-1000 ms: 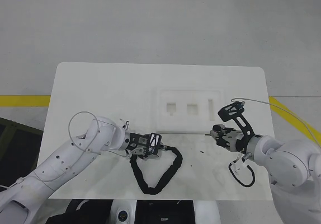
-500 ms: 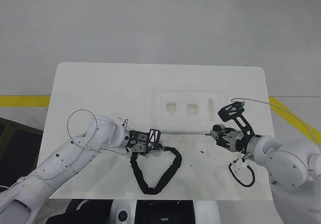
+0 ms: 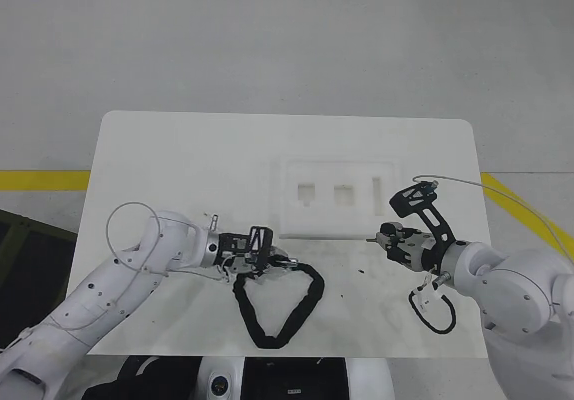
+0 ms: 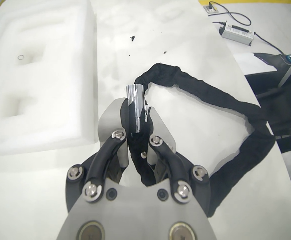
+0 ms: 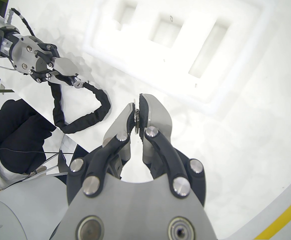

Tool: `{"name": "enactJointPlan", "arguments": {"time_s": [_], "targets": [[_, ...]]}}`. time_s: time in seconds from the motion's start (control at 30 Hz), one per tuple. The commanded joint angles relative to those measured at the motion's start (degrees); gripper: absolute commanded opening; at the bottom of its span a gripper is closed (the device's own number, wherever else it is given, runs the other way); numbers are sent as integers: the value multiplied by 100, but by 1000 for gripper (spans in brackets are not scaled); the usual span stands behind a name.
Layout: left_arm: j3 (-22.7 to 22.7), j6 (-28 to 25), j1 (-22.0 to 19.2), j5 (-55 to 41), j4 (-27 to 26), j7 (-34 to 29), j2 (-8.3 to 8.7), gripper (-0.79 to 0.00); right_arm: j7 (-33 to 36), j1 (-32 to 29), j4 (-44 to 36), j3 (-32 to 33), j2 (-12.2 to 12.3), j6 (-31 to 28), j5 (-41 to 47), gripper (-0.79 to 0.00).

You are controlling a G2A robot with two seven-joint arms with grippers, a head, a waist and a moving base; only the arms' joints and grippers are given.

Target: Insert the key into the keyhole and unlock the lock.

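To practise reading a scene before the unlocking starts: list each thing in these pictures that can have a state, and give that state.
Left hand: shut on the lock cylinder.
Keyhole: empty.
Chain: closed loop, both ends joined at the lock cylinder.
Right hand: shut on the key.
Key: gripped, well apart from the keyhole, not yet inserted.
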Motion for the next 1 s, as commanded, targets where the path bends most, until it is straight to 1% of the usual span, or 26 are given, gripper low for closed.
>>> {"name": "enactJointPlan", "arguments": {"time_s": [0.0, 0.23, 0.33, 0.4, 0.53, 0.63, 0.8, 0.97], "targets": [[-54, 142, 113, 202, 55, 597, 35, -785, -116, -61, 28, -90, 5, -36, 50, -785], [-105, 890, 355, 1014, 367, 2482, 113, -785, -30, 20, 188, -358, 16, 127, 540, -785], [-98, 1358, 376, 1381, 490, 3159, 125, -785, 62, 90, 315, -427, 14, 376, 915, -785], [-88, 1684, 381, 1634, 568, 3491, 130, -785, 118, 147, 386, -451, 15, 499, 1181, -785], [-83, 2297, 396, 1876, 686, 3897, 111, -785, 158, 224, 481, -514, 20, 567, 1716, -785], [-57, 2597, 388, 1913, 760, 4168, 77, -785, 135, 247, 523, -537, 26, 607, 2095, -785], [50, 2859, 260, 2057, 919, 4759, 8, -785, -16, 247, 527, -616, 35, 691, 2574, -785], [150, 2873, 110, 2102, 1059, 4830, -72, -785, -345, 256, 462, -713, 43, 799, 2739, -785]]}}
